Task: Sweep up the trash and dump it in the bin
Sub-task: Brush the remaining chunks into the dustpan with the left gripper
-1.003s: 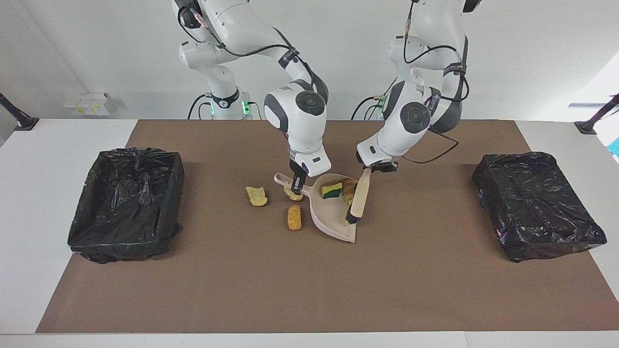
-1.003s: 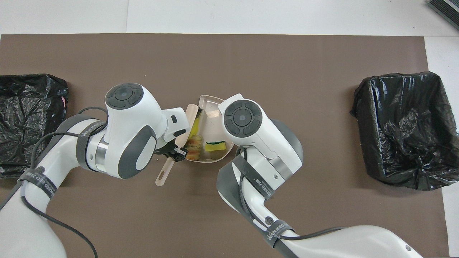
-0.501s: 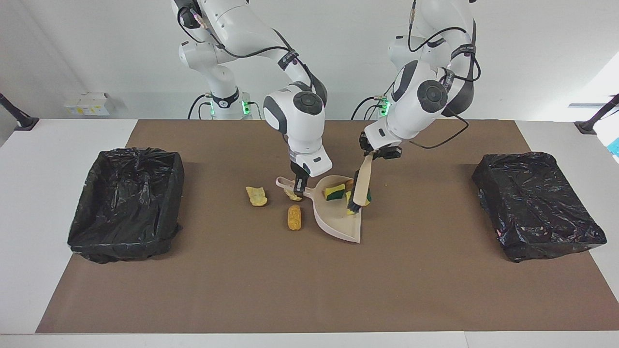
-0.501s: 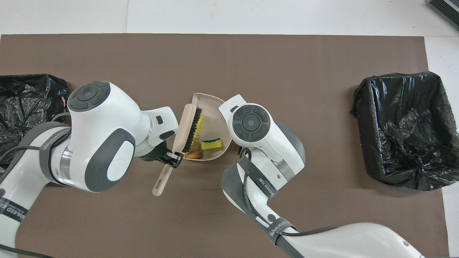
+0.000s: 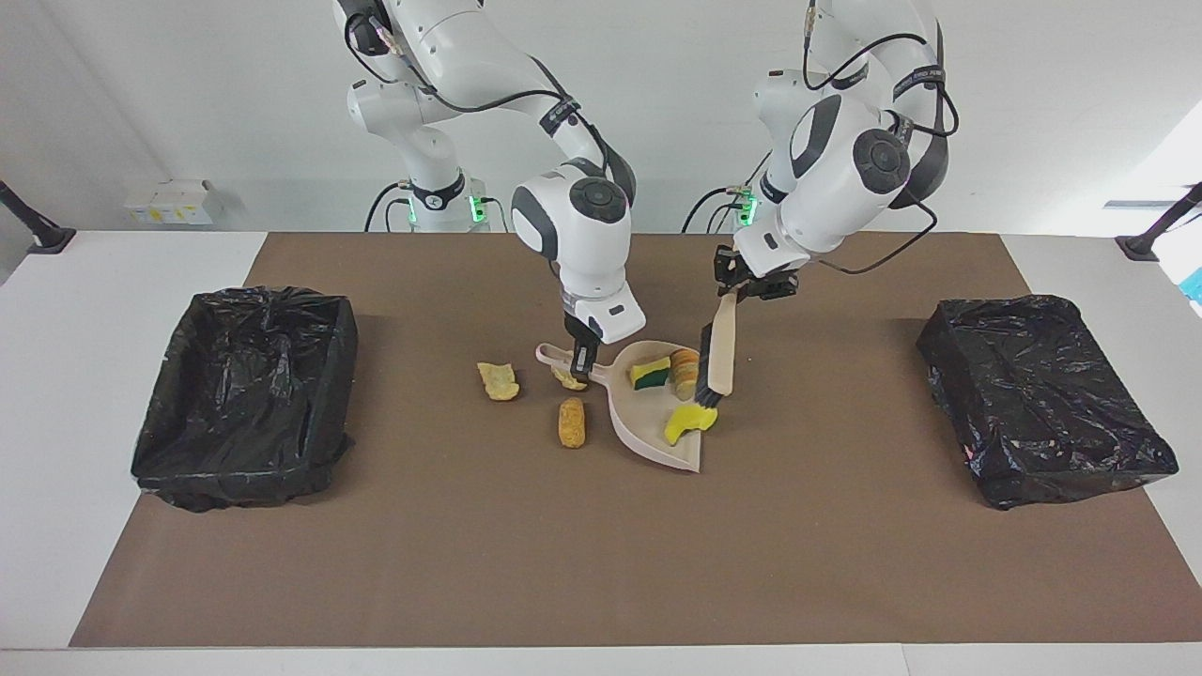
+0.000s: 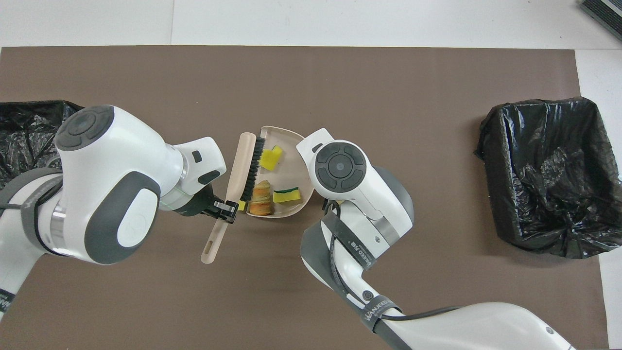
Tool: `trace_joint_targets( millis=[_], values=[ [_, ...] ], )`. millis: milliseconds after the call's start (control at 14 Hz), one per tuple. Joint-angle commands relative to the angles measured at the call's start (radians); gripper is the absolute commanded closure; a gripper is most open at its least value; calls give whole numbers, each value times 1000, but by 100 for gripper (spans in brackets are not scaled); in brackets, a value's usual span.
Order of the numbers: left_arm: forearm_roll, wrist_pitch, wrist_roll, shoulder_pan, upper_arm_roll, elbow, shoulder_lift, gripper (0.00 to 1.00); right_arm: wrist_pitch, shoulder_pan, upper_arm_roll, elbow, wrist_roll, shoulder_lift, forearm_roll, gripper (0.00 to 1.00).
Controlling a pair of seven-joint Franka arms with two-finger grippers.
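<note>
My right gripper (image 5: 579, 371) is shut on the handle of the beige dustpan (image 5: 648, 430), which lies flat on the brown mat. In the pan are pieces of trash: a yellow-green sponge (image 5: 650, 372), a bread lump (image 5: 684, 364) and a yellow sponge (image 5: 688, 422) near its mouth. My left gripper (image 5: 745, 289) is shut on the beige brush (image 5: 720, 349), which hangs tilted, bristles low at the pan's side. More trash lies on the mat: a tan lump (image 5: 498, 380), an orange lump (image 5: 571, 422), and one (image 5: 566, 378) under the right gripper. From above, the brush (image 6: 244, 165) runs alongside the dustpan (image 6: 287, 145).
A black-lined bin (image 5: 244, 385) stands at the right arm's end of the table, and another (image 5: 1042, 394) at the left arm's end. The brown mat (image 5: 601, 563) covers most of the white table.
My left arm has risen and lifted the brush, moving it slightly toward its own end of the table. The yellow sponge near the pan's mouth is now uncovered. The pan shifted slightly.
</note>
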Motion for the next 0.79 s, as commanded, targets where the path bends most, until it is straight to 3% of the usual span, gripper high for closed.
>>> trace_joint_targets(
  millis=[0,143,287,430,716],
  values=[
    [53,13,-15,67,1,-93,-15,100,29,-10,7,-14,-26,-4,23,100],
    [55,35,-77,118,-1,-190,-36,100,11,-8,7,-9,-49,-6,22,100],
    [53,66,-187,104,-5,-227,-57,100,-35,-5,7,-3,-81,-9,5,100],
    [52,128,-302,34,-7,-270,-47,100,-61,2,4,-3,-101,-12,-21,100],
    [21,295,-315,-63,-10,-307,-14,100,-66,10,4,-6,-89,-21,-49,100]
  ],
)
